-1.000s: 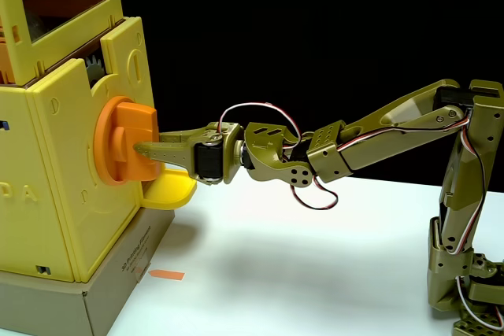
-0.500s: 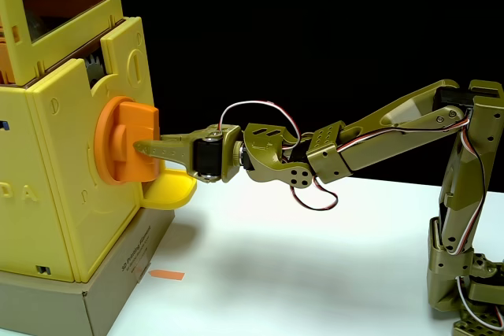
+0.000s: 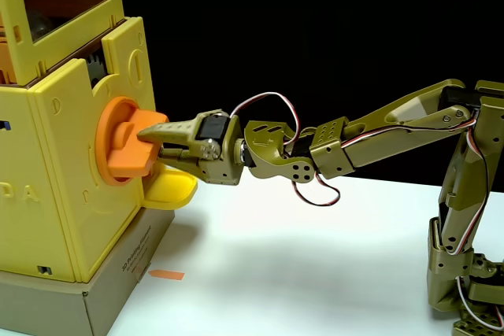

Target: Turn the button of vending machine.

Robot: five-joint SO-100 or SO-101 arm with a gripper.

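A tall yellow vending machine (image 3: 63,186) fills the left side of the fixed view, with a clear window panel at its top. Its orange button (image 3: 124,145), a round knob with a thick bar across its face, juts from the machine's right face. My olive-green gripper (image 3: 148,144) reaches in from the right and is shut on the button's bar, one finger above it and one below. The bar now lies close to level, tilted slightly. A yellow scoop tray (image 3: 169,190) sticks out just below the button.
The machine stands on a grey cardboard base (image 3: 118,285) at the lower left. An orange arrow sticker (image 3: 166,275) lies on the white table (image 3: 315,265). My arm's base (image 3: 465,289) stands at the far right. The background is black.
The wrist has rolled and the button's bar has turned with it, from upright to nearly level. The gripper has tightened on the bar.
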